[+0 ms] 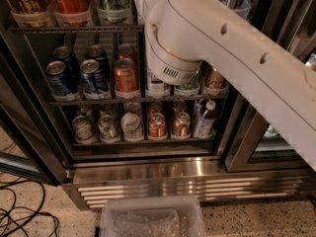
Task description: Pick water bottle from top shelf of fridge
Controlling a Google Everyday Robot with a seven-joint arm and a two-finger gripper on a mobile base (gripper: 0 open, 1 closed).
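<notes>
The fridge (148,174) stands open in front of me, with a steel base grille. At the top of the view is a wire shelf (74,29) with clear lane trays holding the lower parts of a brown bottle (27,1), a red cola bottle (73,1) and a green bottle (114,1). A clear plastic bottle shows among the cans on the bottom rack. My white arm (222,58) crosses from the right and reaches up past the top edge at that shelf. The gripper is out of view.
Two lower wire racks hold rows of cans (123,75) and a small white-capped bottle (205,118). A closed glass door (276,142) is at the right and an open door edge (19,157) at the left. A clear plastic bin (150,216) and black cables (19,216) lie on the floor.
</notes>
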